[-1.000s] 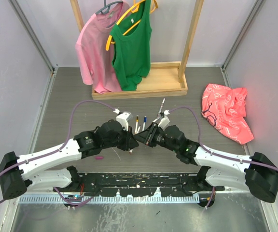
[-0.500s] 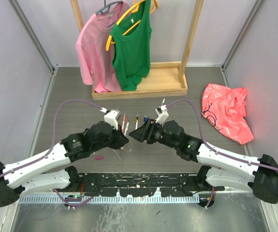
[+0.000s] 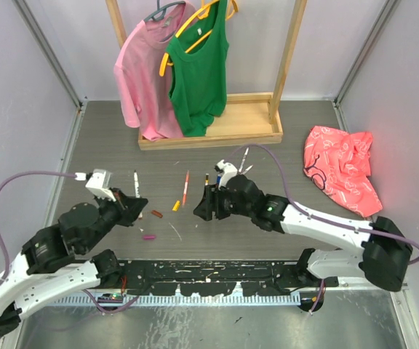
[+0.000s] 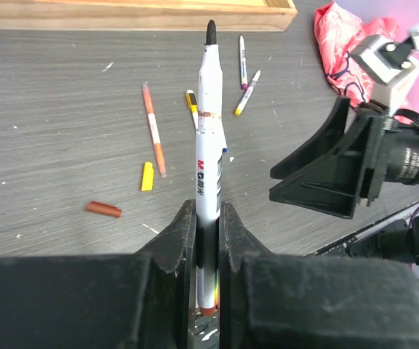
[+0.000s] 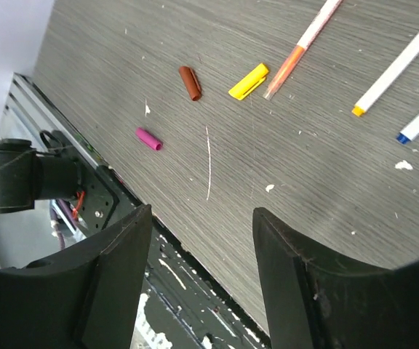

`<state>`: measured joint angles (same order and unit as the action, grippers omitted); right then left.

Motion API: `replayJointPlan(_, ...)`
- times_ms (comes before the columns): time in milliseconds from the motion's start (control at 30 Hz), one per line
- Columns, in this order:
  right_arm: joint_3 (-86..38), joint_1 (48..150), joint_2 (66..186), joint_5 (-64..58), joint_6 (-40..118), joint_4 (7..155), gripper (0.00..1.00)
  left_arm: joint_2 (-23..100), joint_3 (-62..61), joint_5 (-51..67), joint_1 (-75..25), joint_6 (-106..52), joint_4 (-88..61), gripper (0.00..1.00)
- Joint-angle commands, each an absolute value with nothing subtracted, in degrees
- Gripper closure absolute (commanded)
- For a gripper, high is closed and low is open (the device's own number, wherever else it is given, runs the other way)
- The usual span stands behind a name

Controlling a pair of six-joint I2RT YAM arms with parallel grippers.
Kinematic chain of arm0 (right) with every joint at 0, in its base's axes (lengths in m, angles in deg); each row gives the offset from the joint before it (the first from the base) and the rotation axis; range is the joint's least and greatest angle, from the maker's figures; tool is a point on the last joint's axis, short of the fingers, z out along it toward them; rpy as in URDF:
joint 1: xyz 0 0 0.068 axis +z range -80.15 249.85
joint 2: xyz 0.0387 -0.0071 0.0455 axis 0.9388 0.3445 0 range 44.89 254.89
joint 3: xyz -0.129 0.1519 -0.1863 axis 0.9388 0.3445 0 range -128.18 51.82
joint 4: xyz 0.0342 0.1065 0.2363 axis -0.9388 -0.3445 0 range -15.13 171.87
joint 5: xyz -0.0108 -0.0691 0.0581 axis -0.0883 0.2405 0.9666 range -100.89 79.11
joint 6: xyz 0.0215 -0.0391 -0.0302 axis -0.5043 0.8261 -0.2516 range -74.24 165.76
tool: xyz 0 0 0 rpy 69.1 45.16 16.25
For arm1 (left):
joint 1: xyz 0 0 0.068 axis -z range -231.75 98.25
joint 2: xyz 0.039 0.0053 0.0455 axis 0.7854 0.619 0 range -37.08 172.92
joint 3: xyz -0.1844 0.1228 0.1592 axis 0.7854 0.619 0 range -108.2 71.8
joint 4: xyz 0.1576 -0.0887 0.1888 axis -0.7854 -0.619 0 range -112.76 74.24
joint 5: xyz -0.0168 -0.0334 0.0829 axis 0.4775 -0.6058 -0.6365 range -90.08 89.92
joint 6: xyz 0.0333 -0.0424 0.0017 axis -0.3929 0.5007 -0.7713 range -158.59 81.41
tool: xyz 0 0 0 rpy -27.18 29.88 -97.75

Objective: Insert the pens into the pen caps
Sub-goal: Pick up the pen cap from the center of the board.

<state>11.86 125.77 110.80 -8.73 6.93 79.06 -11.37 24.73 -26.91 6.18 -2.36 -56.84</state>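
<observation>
My left gripper [image 4: 207,212] is shut on a white pen [image 4: 208,138] with a black tip and an orange rear end. It holds the pen above the table's left part [image 3: 134,190]. My right gripper [image 5: 201,215] is open and empty, low over the near middle [image 3: 201,211]. On the table lie a brown cap [image 5: 190,83], a yellow cap [image 5: 248,81], a magenta cap [image 5: 149,138] and an orange pen [image 5: 304,42]. Other white pens [image 4: 245,93] lie farther back. The caps also show in the top view: brown [image 3: 156,214], yellow [image 3: 176,206], magenta [image 3: 149,236].
A wooden rack base [image 3: 217,131] with a pink shirt [image 3: 145,73] and a green top [image 3: 198,69] stands at the back. A red cloth [image 3: 344,167] lies at the right. A black rail [image 3: 209,275] runs along the near edge.
The two grippers were together at the middle. My left arm has drawn back far to the left with the white pen. My right gripper has opened.
</observation>
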Motion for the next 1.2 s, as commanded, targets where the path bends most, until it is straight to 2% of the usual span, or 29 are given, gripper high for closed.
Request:
replayJointPlan(0,5.23,126.13,117.64,-3.9,14.56,78.0,0.37,-15.83,23.32,-28.86,5.82,-6.92,-61.01,1.0)
replayJointPlan(367,-10.77,132.24,137.08,-6.23,18.73,74.33,0.39,-25.34,19.86,-26.17,5.84,-14.87,-66.55,1.0)
replayJointPlan(700,-30.16,133.5,156.12,-7.03,28.33,67.68,0.47,-31.73,19.47,-23.22,5.86,-14.94,-66.33,1.0)
replayJointPlan(1167,-45.44,133.82,170.27,-10.41,34.42,60.05,0.56,-35.43,21.7,-23.7,5.82,-16.41,-65.42,1.0)
